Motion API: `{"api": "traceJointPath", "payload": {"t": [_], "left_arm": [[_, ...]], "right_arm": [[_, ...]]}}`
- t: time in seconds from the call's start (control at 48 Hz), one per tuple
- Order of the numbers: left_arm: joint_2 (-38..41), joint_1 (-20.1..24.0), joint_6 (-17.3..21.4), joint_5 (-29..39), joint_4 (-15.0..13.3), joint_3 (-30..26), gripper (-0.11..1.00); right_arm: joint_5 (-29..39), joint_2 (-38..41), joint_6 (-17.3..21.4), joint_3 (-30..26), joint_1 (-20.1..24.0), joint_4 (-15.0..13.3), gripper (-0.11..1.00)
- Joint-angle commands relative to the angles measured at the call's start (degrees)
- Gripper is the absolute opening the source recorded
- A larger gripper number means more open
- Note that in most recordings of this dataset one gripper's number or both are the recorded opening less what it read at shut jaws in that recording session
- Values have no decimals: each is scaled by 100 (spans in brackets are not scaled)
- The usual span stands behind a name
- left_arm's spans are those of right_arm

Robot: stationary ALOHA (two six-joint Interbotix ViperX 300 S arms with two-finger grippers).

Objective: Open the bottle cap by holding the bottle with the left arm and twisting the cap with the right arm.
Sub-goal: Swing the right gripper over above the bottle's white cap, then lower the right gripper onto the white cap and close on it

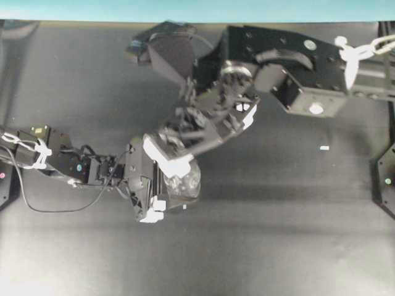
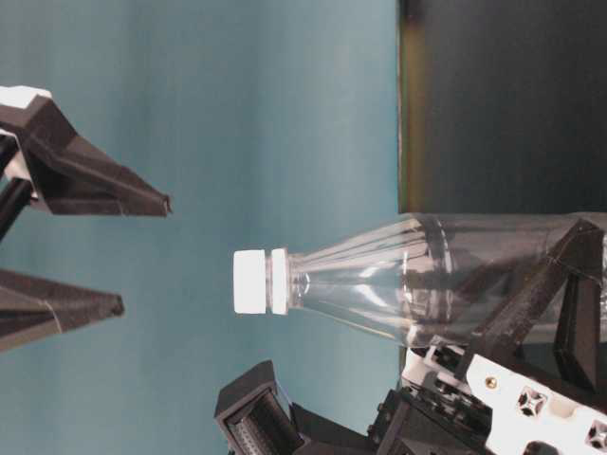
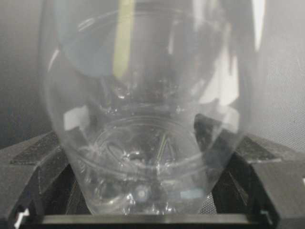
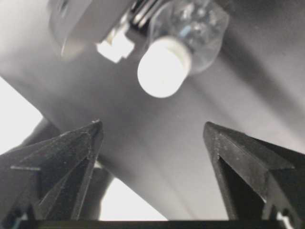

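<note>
The clear bottle (image 2: 417, 275) stands upright, held round its body by my left gripper (image 2: 531, 294), which is shut on it. Through the left wrist view the bottle (image 3: 143, 119) fills the space between the black fingers (image 3: 43, 162). In the overhead view the left gripper (image 1: 174, 185) with white pads grips the bottle (image 1: 189, 180). The white cap (image 2: 251, 282) is on the neck. My right gripper (image 2: 145, 254) is open and empty, hanging above the cap with a clear gap. In the right wrist view the cap (image 4: 164, 67) lies beyond the spread right gripper (image 4: 152, 129). The cap is hidden in the overhead view.
A tiny white scrap (image 1: 324, 148) lies on the dark table to the right. The right arm's boxy housing (image 1: 302, 68) reaches in from the upper right. Another black arm base (image 1: 386, 179) sits at the right edge.
</note>
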Motion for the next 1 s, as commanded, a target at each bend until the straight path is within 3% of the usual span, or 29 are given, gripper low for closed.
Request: {"api": "traceJointPath", "payload": {"t": [0.0,0.417,0.729,0.875,0.979], "left_arm": [[26,-9,9,0,18,-26,82],[26,-97,9,0,18,-44,82],[35,-132,0,0,18,-18,82],[35,-132,-9,0,18,-9,82],[44,-123,-9,0,18,-9,82]], "right_arm": [[-26,88,79,-70,-9,26,81],[18,431,35,-26,35,-70,80],[18,563,18,-9,97,-97,74],[70,589,9,-9,158,-97,69],[141,598,0,9,167,-105,58]]}}
